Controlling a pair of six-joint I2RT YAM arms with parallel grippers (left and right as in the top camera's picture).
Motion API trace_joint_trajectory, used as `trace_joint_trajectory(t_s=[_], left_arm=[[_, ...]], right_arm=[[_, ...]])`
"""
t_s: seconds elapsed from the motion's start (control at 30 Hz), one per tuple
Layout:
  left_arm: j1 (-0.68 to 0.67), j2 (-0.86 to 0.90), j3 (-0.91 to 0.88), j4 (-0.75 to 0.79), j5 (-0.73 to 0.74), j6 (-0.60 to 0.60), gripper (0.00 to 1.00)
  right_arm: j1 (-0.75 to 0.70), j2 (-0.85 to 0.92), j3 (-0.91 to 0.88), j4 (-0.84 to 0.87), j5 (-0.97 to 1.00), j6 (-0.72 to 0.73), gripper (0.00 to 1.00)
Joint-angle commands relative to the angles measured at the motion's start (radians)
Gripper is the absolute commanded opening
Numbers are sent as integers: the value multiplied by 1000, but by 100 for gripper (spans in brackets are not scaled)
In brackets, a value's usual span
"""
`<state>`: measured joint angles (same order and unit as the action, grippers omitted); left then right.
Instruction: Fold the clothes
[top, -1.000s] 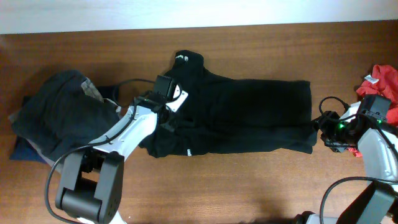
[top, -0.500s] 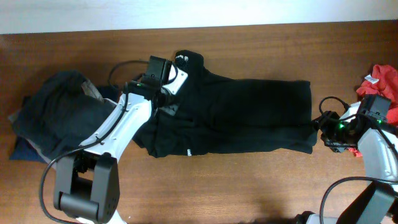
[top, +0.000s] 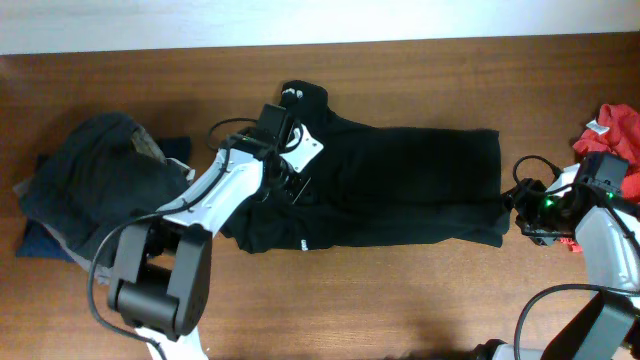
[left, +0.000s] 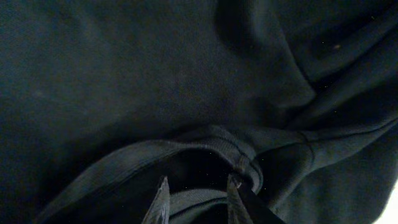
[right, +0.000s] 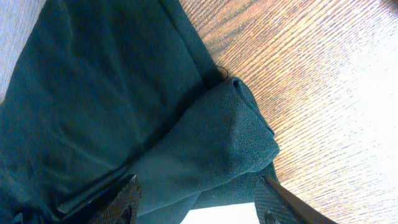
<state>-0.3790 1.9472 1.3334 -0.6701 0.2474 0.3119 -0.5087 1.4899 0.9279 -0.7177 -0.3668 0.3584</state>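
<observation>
Overhead. Item: the clothes (top: 400, 185), spread across the middle of the table, neck at the far left. You had the left gripper (top: 290, 185) on its left half and the right gripper (top: 515, 205) at its near-right corner.

Left wrist. Fingers (left: 233, 196) stood narrowly apart by a hem ridge (left: 211, 134); you could not tell whether cloth was caught. Risk: a lift might take one layer, or none.

Right wrist. Jaws stood wide, near a bunched corner fold (right: 217, 143). Risk: that thick roll could slip under pull, skewing your fold.

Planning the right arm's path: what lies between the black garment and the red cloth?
Overhead view: the right gripper, over bare table, at the garment's right edge.
</observation>
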Motion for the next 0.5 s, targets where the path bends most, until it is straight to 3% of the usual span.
trace_joint_trajectory(t_s=[0.0,0.47], left_arm=[[-8,6,3,3,27,20,31],[-66,28,3,-13,26,19,32]], right_arm=[[5,3,20,-1,-6,-10,64],[5,3,20,-1,-6,-10,64]])
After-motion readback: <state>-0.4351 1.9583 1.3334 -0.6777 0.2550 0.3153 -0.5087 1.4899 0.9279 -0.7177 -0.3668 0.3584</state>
